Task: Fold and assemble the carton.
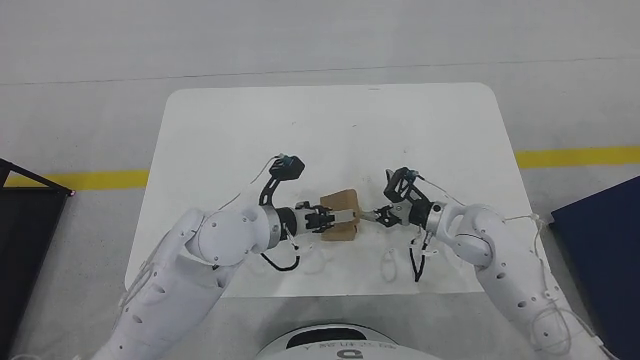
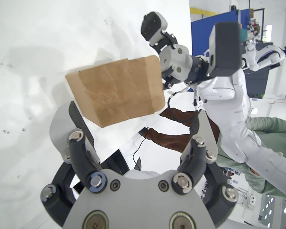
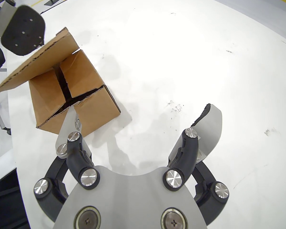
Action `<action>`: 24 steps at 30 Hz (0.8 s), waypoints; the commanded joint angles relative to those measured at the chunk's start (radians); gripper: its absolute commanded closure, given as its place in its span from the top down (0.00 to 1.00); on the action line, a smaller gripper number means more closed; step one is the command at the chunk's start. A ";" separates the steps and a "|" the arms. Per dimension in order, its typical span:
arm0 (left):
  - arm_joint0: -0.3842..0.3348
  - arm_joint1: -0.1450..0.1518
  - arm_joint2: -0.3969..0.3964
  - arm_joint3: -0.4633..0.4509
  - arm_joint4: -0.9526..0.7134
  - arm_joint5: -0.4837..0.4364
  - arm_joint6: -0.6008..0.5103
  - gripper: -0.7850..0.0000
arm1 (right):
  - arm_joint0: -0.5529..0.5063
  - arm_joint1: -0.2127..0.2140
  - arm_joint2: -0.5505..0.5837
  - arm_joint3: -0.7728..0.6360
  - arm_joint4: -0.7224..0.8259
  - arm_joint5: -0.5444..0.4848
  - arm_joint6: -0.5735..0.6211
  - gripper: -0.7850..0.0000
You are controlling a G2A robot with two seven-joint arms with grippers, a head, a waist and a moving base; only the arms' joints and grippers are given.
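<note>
A small brown carton (image 1: 343, 203) lies on its side on the white table (image 1: 300, 130), near the front edge. My left gripper (image 1: 325, 220) is open above the carton, its fingers (image 2: 79, 120) spread wider than the carton (image 2: 116, 89). My right gripper (image 1: 383, 216) is open at the carton's right end. One of its fingertips (image 3: 70, 117) pokes into the seam between the folded end flaps of the carton (image 3: 95, 106). One long flap (image 3: 35, 63) still stands out from that end, with a pad of the left gripper (image 3: 23, 33) just over it.
The table reaches far behind and to both sides of the carton, with only scuff marks on it. A blue panel (image 1: 600, 230) stands off the table's right side and a black frame (image 1: 25, 220) off its left.
</note>
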 commanded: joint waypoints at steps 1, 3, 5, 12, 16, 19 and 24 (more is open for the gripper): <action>-0.001 0.000 0.001 0.002 0.001 0.001 0.002 1.00 | -0.011 0.003 0.022 -0.006 0.002 0.007 -0.020 1.00; -0.001 0.000 0.001 0.002 0.001 0.001 0.002 1.00 | -0.024 0.007 0.049 -0.010 0.004 0.010 -0.042 1.00; -0.001 0.000 0.001 0.002 0.001 0.001 0.002 1.00 | -0.041 0.011 0.079 -0.018 0.008 0.015 -0.067 1.00; -0.006 -0.001 0.017 0.003 0.031 -0.005 0.025 1.00 | -0.098 0.020 0.162 -0.023 0.038 0.020 -0.127 1.00; -0.065 -0.008 0.106 -0.028 0.197 0.101 0.026 1.00 | -0.111 0.021 0.177 -0.022 0.042 0.017 -0.137 1.00; -0.134 -0.022 0.205 -0.046 0.327 0.199 0.003 1.00 | -0.116 0.021 0.182 -0.024 0.039 0.018 -0.143 1.00; -0.238 -0.051 0.371 -0.016 0.524 0.333 -0.082 1.00 | -0.125 0.021 0.183 -0.026 0.034 0.023 -0.155 1.00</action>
